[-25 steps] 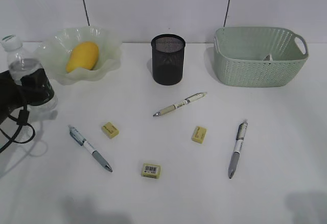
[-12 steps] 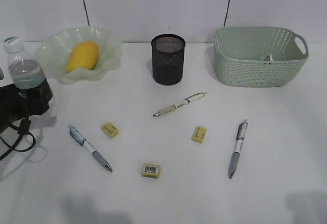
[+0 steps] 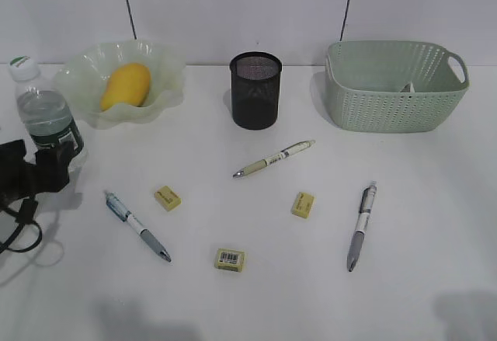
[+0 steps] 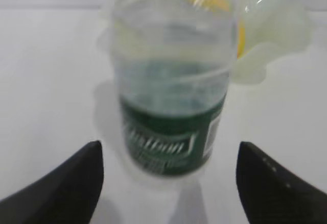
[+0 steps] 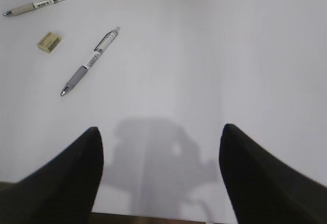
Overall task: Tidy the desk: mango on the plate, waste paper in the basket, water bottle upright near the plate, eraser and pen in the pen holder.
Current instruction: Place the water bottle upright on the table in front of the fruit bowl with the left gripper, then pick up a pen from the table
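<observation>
At nine o'clock on the bench (image 3: 326,302), beside the plate (image 3: 167,85), the water bottle (image 3: 48,120) stands upright, and I should draw my left end effector (image 4: 166,178), wide open and empty, straight back without tipping it.

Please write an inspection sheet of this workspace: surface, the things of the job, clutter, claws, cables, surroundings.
Surface: plain white desk, dry.
Job's things: yellow-orange mango lies in the ruffled pale green glass plate; clear water bottle with dark green label stands upright beside it; black wire-mesh pen holder; sage-green perforated basket holds something pale; three pens and three yellow erasers loose.
Clutter: nothing seen.
Claws: left claw open, clear of the bottle; right claw open, empty.
Cables: black cable at left arm.
Surroundings: white wall.
</observation>
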Controlling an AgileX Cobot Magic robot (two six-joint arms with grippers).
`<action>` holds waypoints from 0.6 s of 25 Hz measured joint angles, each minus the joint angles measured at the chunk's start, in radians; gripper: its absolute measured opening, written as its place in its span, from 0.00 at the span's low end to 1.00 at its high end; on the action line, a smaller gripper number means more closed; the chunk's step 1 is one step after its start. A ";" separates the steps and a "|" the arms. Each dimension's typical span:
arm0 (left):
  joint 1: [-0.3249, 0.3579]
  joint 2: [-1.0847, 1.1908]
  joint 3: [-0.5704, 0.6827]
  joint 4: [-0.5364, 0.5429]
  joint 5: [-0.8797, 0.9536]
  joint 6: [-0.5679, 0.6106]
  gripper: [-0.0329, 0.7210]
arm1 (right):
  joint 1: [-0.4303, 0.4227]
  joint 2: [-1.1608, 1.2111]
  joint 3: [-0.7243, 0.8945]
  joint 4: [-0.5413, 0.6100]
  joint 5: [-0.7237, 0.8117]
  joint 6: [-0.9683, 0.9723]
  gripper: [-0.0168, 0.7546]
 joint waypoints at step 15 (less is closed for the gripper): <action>0.000 -0.309 0.200 0.056 0.039 -0.073 0.83 | 0.000 0.000 0.000 0.000 0.001 0.000 0.75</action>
